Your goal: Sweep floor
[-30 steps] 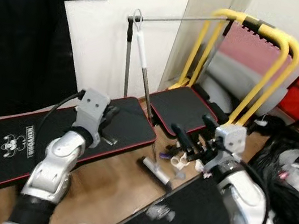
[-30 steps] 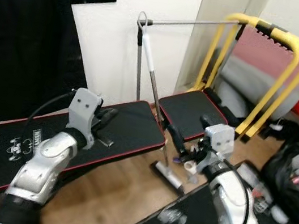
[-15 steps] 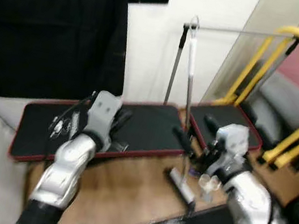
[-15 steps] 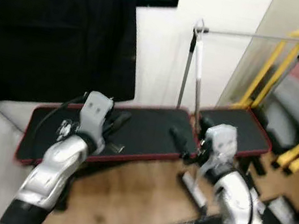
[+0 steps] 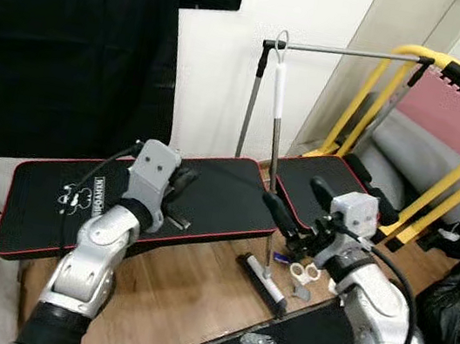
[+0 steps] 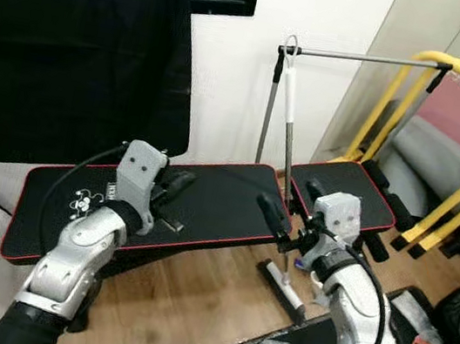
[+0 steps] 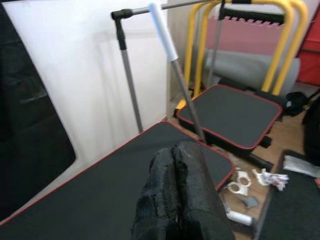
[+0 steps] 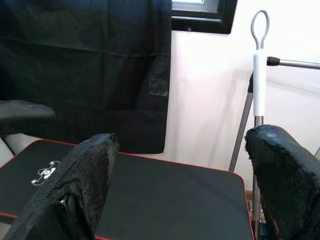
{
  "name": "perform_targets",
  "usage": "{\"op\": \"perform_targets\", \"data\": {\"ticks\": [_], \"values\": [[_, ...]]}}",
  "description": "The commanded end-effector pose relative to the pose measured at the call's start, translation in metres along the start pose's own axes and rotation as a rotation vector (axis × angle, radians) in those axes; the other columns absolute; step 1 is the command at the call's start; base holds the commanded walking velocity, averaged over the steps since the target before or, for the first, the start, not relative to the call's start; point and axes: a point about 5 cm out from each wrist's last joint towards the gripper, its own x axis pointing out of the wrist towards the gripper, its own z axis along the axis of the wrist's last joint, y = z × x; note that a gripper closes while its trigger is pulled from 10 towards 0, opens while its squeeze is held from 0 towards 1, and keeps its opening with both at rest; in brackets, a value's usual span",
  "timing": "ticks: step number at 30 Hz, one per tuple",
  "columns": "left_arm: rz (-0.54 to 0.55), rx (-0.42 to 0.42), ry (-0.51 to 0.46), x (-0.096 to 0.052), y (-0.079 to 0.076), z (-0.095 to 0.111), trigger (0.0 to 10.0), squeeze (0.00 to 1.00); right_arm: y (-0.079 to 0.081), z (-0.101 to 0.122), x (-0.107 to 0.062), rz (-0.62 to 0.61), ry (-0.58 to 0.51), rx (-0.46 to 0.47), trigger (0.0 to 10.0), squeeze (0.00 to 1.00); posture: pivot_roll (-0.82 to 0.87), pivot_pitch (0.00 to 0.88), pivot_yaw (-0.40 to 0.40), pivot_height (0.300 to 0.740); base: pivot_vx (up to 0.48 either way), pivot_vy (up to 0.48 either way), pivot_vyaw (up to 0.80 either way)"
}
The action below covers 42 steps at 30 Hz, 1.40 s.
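- Since the broom (image 5: 275, 127) leans upright against the grey rail (image 5: 356, 53) with its head (image 5: 263, 281) on the wooden floor (image 5: 183, 292), we judge the step in hand to be reaching for its shaft before any sweeping starts.
- Our right tool (image 5: 291, 211) has its two black fingers spread wide, and the shaft stands just beyond them; in the right wrist view the white grip (image 8: 258, 84) shows between the spread fingers (image 8: 85, 175), nearer one of them.
- We would centre the shaft in that gap first, then close low on the metal part, where the grip gives better control of the head.
- Our left tool (image 5: 176, 188) is pressed shut and empty, hovering over the black mat (image 5: 118, 206), well apart from the broom.
- We would bring it over to take the shaft higher up, so that both share the stroke.
- Small litter (image 5: 301, 272) lies on the floor just beside the broom head, under the right tool.
- Lifting the handle loop (image 5: 281, 41) clear of the rail calls for care, lest the broom tip.
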Motion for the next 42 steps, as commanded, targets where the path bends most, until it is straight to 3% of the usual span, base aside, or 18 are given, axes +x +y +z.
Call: {"op": "perform_targets", "data": {"ticks": [1, 25, 29, 37, 42], "values": [[-0.020, -0.006, -0.015, 0.001, -0.005, 0.003, 10.0, 0.00, -0.004, -0.005, -0.003, -0.019, 0.033, 0.030, 10.0, 0.00, -0.16, 0.014, -0.156, 0.740, 0.345, 0.000, -0.65], [-0.028, -0.005, -0.017, 0.000, -0.005, 0.004, 10.0, 0.00, -0.004, 0.003, -0.002, -0.008, 0.009, -0.059, 10.0, 0.00, -0.16, 0.025, -0.153, 0.740, 0.374, 0.000, -0.07], [-0.027, -0.005, -0.017, 0.000, -0.005, 0.004, 10.0, 0.00, 0.000, 0.003, -0.003, 0.044, 0.030, -0.096, 10.0, 0.00, -0.17, 0.028, -0.151, 0.740, 0.374, 0.000, 0.80], [-0.029, 0.003, -0.029, -0.003, -0.008, 0.007, 10.0, 0.00, -0.029, 0.005, -0.004, -0.081, 0.083, -0.145, 10.0, 0.00, -0.15, 0.052, -0.157, 0.740, 0.138, 0.000, 0.30], [-0.097, -0.016, -0.061, -0.015, -0.020, 0.014, 10.0, 0.00, -0.043, 0.007, -0.003, -0.141, 0.125, -0.168, 10.0, 0.00, -0.15, 0.121, -0.164, 0.740, 0.000, 0.000, 0.00]]}}
